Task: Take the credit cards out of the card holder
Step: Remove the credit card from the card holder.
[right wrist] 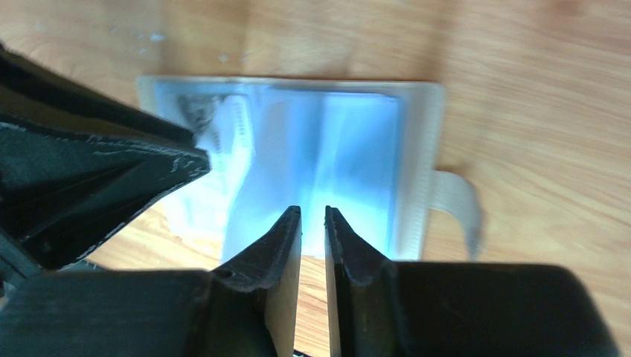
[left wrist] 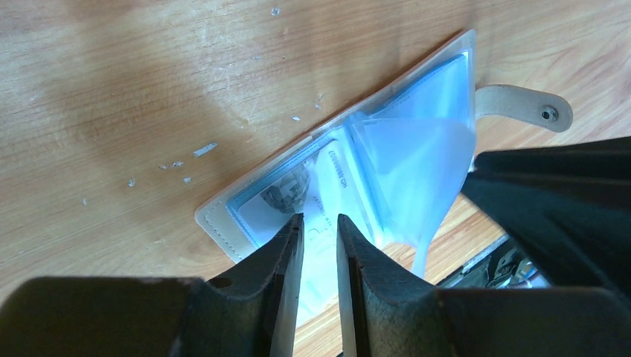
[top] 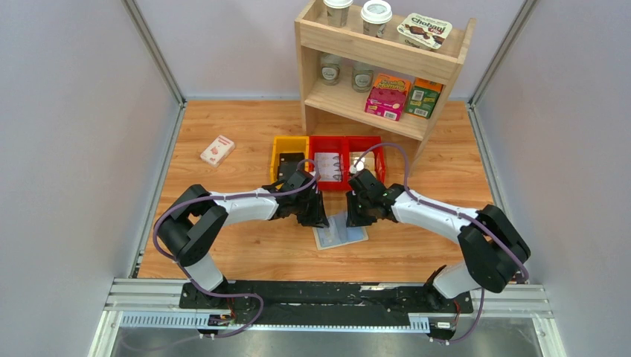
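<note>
White-and-red, a small box (top: 217, 150) is sitting well off to the left of the left gripper (left wrist: 319, 221) on the wooden table (left wrist: 111, 89). A yellow bin (top: 286, 143) is standing just beyond that gripper. The left arm is reaching inward and pointing its gripper down at the card holder (left wrist: 217, 222), which is lying open and flat on the table directly beneath both tools, lining upward. The left gripper's fingers (left wrist: 286, 249) are standing a little apart, their tips over the holder's left half. A pale credit card (left wrist: 294, 190) with faint print is lying there, showing just ahead of the tips and in the slit between them. Just right of those fingers a clear pocket leaf (left wrist: 417, 160) is rising from the lining, its edge meeting the dark bulk of the other tool. The right gripper (right wrist: 312, 213) is hanging close beside the left one, over the holder's right half, with a red bin (top: 372, 143) beyond it. Its fingers (right wrist: 279, 242) are drawn close with a thin slit between them, but its view is blurring and I cannot tell whether the leaf is caught there. The snap tab (right wrist: 455, 199) is sticking out to the right of these fingers, flat on the wood.
</note>
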`<action>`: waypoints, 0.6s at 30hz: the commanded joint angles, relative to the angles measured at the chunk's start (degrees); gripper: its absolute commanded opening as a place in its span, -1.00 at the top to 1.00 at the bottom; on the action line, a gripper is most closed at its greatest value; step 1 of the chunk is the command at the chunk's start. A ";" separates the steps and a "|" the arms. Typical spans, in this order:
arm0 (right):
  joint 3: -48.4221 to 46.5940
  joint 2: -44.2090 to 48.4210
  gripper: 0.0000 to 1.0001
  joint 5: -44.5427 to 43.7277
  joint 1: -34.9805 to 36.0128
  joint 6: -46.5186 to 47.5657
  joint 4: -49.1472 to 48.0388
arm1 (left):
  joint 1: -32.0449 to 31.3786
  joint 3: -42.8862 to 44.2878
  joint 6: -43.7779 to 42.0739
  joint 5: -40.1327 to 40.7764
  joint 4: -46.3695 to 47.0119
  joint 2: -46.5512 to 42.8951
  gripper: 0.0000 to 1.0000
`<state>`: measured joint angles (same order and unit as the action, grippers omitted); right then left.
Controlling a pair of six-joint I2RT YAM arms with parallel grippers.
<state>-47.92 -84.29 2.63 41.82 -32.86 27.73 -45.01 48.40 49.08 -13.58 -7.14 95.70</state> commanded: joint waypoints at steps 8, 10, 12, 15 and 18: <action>3.44 16.86 0.13 -9.26 -2.54 -0.64 0.86 | -0.25 -0.50 -1.36 1.90 -3.50 1.24 0.36; 4.23 19.85 0.04 -4.24 -2.45 -0.53 -3.27 | -0.25 0.20 -1.97 1.63 -3.76 1.07 0.36; 4.94 21.97 0.00 -0.90 -2.45 -0.80 -6.00 | -0.42 1.95 -2.41 1.28 -4.29 0.63 0.35; 5.64 24.43 -0.04 -1.22 -2.36 -0.80 -7.07 | -1.04 4.94 -3.11 1.02 -5.25 0.01 0.34; 6.43 27.41 -0.08 -2.36 -2.45 -0.27 -6.98 | -2.09 9.94 -4.43 0.14 -6.22 1.15 0.34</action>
<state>-42.78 -60.27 -0.54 39.20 -34.26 24.45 -45.69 51.81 47.48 -13.04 -11.40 95.90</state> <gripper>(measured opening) 0.530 0.328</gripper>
